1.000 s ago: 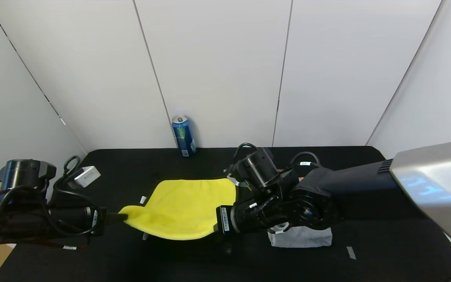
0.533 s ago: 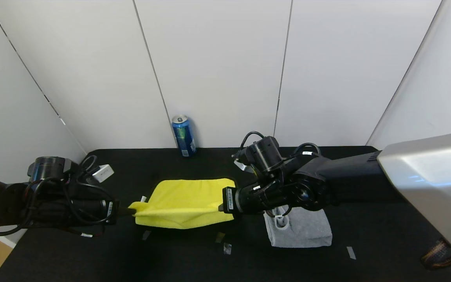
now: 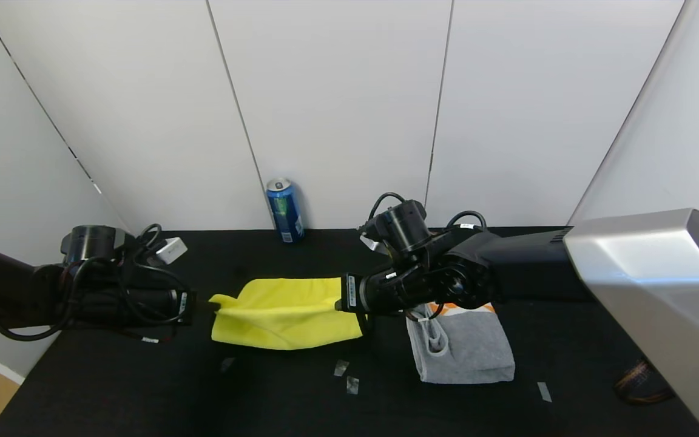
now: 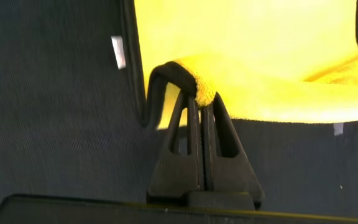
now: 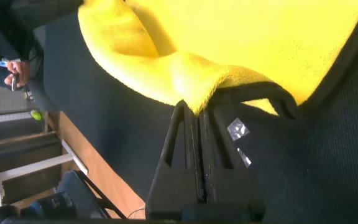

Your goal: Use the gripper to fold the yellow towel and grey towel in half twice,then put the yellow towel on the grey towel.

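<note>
Two claws hold the yellow towel [image 3: 286, 312] now: your left claw [image 3: 211, 304] is pinched closed on its left corner, your right claw [image 3: 338, 295] closed on the right corner, probably to carry this edge over evenly for a fold. Towel hangs low over the desk [image 3: 143, 388] centre. Grey towel [image 3: 462, 349] lies folded just right; blue can [image 3: 284, 210] stands far behind, well apart, so room is free.

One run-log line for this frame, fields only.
left gripper: shut on yellow towel corner | right gripper: shut on opposite corner | grey towel: folded, on table
</note>
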Available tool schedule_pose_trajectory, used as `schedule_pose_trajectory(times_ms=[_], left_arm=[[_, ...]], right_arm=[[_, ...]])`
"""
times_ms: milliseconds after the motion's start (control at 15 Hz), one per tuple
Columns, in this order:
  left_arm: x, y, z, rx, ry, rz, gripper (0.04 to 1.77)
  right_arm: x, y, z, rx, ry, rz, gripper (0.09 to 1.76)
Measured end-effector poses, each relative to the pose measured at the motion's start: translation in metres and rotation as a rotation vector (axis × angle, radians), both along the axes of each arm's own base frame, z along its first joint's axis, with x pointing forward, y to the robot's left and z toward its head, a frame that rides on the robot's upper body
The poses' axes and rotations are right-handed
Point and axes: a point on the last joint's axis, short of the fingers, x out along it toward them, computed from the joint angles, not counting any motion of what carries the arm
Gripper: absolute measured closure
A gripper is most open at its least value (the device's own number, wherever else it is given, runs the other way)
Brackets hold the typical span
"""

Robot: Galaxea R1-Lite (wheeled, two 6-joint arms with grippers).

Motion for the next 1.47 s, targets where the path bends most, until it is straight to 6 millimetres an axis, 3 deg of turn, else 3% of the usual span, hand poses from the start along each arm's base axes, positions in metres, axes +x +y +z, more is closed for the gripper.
schedule_pose_trajectory(times_ms=[800, 1200, 1467], left_arm=[[0.046, -0.003, -0.012, -0.035, -0.037, 0.019, 1.7], [0.048, -0.003, -0.019, -0.033, -0.026, 0.015, 1.7], [0.048, -0.003, -0.022, -0.029, -0.02, 0.018, 1.06]], right_arm=[[0.029, -0.001, -0.016, 0.009, -0.016, -0.04, 1.72], [0.037, -0.001, -0.023, -0.006, -0.004, -0.055, 1.72], [0.039, 0.0, -0.028, -0.008, -0.002, -0.052, 1.1]])
